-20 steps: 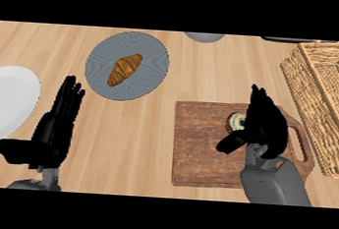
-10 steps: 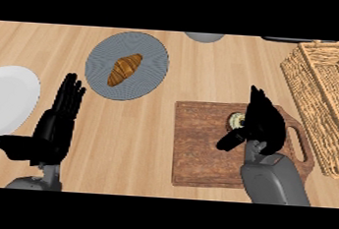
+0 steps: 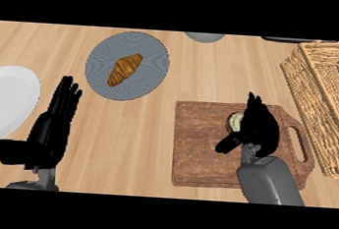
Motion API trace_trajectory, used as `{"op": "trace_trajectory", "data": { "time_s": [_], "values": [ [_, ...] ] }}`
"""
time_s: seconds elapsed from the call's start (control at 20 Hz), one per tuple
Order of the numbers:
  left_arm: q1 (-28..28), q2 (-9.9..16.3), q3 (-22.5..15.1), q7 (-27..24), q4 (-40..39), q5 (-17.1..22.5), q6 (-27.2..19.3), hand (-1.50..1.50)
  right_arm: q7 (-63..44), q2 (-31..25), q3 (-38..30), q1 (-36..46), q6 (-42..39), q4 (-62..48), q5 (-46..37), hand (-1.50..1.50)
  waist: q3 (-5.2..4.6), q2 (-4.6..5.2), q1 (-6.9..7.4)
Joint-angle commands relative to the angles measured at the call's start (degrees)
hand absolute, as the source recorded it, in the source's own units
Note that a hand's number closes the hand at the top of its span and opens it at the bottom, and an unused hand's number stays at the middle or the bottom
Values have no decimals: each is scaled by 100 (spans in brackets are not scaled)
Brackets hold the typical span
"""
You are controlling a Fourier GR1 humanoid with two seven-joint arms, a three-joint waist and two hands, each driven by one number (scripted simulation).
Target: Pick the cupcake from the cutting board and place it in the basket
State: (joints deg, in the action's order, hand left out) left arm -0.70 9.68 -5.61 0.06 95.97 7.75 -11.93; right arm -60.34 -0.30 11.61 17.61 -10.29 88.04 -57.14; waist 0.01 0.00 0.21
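Right now the right hand (image 3: 257,128), fingers spread, is hovering over the cupcake (image 3: 236,121), peeking out at its left; the basket (image 3: 326,91) is lying rightward.

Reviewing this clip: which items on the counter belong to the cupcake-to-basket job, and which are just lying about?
Belongs to the job:
- cupcake, mostly hidden under the right hand
- cutting board
- basket

Just lying about:
- grey plate with a croissant
- white plate
- grey object at the top edge
- left hand, resting open at lower left
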Motion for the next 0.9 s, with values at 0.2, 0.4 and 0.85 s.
{"op": "trace_trajectory", "data": {
  "time_s": [0.2, 0.4, 0.85],
  "values": [
    [200, -148, -35, 20, 209, -224, 39, 0, 166, 27, -272, 85, 773, -964, -99, -150, 0, 3, 14],
    [343, -225, -83, -32, 256, -272, 89, 0, 263, -33, 41, 134, -187, -799, -26, 150, -1, -2, 18],
    [275, -248, 184, -179, 91, -276, 334, 0, 708, -335, -260, 479, -442, -1054, -70, 150, -2, 1, 5]
  ]
}}
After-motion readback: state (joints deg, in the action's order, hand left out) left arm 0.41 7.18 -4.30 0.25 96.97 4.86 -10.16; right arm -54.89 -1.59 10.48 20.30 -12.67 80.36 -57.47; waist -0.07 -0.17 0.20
